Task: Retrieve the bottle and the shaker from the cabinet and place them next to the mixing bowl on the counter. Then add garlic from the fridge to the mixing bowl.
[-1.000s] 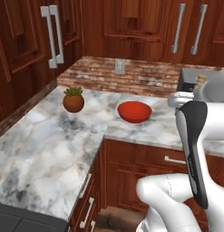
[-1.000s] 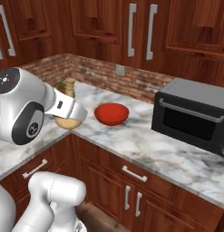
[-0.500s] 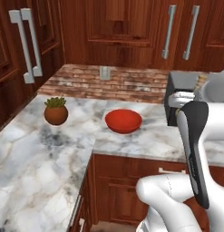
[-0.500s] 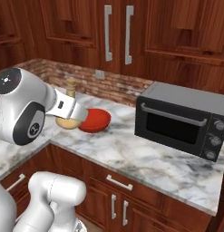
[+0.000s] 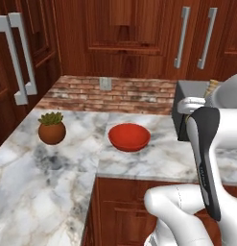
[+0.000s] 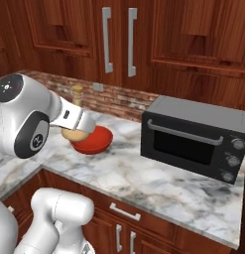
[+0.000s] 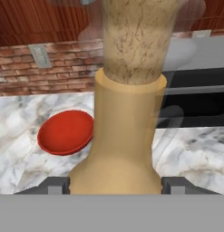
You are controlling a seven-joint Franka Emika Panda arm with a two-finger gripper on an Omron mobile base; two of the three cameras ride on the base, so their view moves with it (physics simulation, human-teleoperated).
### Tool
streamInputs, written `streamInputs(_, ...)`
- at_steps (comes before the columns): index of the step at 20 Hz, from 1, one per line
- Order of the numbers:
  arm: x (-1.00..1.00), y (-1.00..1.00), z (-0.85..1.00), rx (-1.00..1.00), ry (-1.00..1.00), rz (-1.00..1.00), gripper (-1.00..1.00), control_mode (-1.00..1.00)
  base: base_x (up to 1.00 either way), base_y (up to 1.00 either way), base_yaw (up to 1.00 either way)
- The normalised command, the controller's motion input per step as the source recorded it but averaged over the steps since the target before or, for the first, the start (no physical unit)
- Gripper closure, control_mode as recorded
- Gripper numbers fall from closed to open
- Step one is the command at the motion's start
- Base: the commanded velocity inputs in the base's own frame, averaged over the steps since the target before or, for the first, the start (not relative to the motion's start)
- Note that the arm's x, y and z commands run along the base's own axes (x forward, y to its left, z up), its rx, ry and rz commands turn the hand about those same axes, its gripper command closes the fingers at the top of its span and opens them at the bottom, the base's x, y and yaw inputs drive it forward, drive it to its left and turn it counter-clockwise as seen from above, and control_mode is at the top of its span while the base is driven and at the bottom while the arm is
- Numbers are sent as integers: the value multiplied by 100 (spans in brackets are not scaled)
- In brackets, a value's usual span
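**kitchenbot_fan:** One thing was in the gripper (image 7: 115, 183) at that point: the bottle (image 7: 124, 127). In the hand view its tan bulbous base sat right between the two dark fingertips (image 7: 54, 185), jaws clamped on either side, and the neck with its speckled cork-looking top ran away from the camera. In the right base view the bottle (image 6: 75, 130) hung upright off the wrist, above the counter (image 6: 144, 183) and just in front of the mixing bowl (image 6: 91, 140).

**simsam:** Why was it carried so high, though?

**kitchenbot_fan:** Best guess, the robot kept it upright and clear of the bowl's rim so it could be lowered beside the bowl rather than knocked into it. The red bowl (image 5: 129, 136) sat back near the brick wall, between the potted plant (image 5: 51, 128) toward the counter's left edge and the microwave (image 6: 196, 136) toward the right. Bare marble on either side of the bowl looked like the obvious landing spot.

**simsam:** Any brand or label on the bottle? Or on the microwave?

**kitchenbot_fan:** Nope, the bottle was plain tan, no print at all. The microwave had knobs but nothing readable. The black strip on the arm (image 5: 206, 168) carried a tiny line of lettering, too small to make out.

**simsam:** And the shaker, the garlic?

**kitchenbot_fan:** Neither had been set by the bowl yet, so those steps looked pending.
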Motion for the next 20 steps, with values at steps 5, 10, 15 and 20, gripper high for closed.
streamInputs(5,0,0,0,0,0,0,100,100,24,3,-9)
streamInputs(10,0,0,0,0,0,0,100,100,0,0,0)
streamInputs(15,0,0,0,0,0,0,100,100,0,0,0)
streamInputs(20,0,0,0,0,0,0,100,100,4,0,0)
